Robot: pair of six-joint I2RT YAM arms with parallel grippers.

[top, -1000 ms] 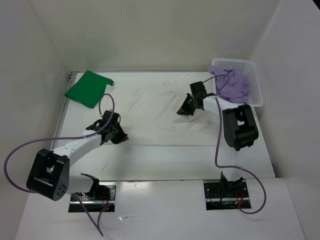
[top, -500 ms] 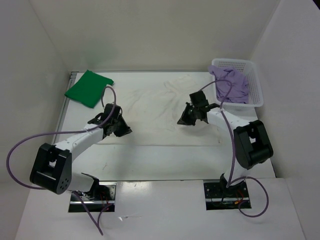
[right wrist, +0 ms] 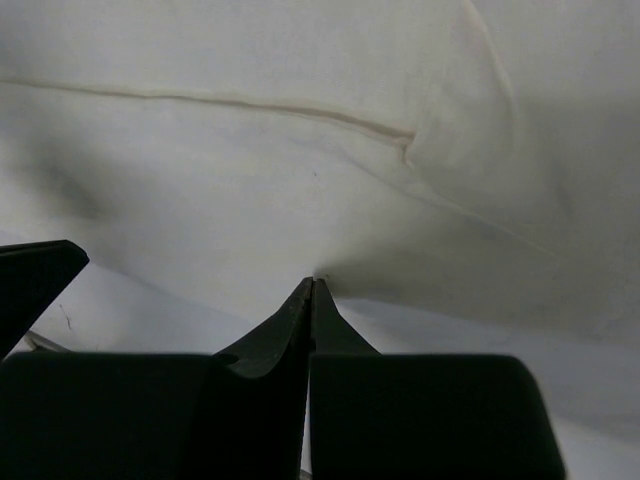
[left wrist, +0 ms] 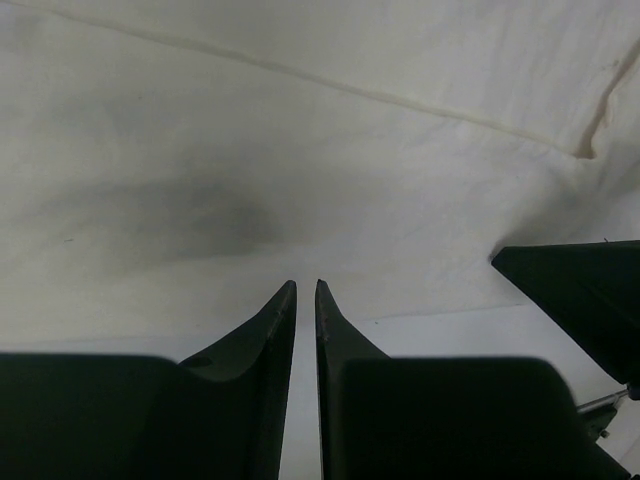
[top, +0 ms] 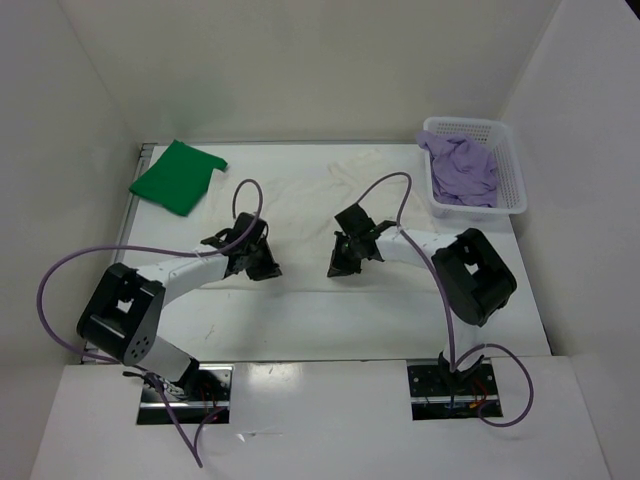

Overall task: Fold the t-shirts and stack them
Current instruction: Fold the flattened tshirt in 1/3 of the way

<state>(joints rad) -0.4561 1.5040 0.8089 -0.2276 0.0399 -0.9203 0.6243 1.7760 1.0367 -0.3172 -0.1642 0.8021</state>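
The white t-shirt (top: 310,205) lies spread over the middle of the table. My left gripper (top: 268,270) is at its near hem, fingers (left wrist: 270,330) almost together with a thin slit, on the cloth's edge (left wrist: 330,150). My right gripper (top: 338,268) is close beside it, jaws pressed shut and pinching a small peak of the white cloth (right wrist: 330,200) at the hem. The green t-shirt (top: 178,175) lies folded at the back left. The lavender t-shirt (top: 462,168) is bunched in the basket.
The white lattice basket (top: 510,190) stands at the back right corner. Bare table (top: 330,320) runs between the shirt's hem and the arm bases. Purple cables loop above both arms. White walls close in the table on three sides.
Both grippers have moved toward each other. The left one slid right along the near hem. The right one came from the shirt's middle right down to the near hem.
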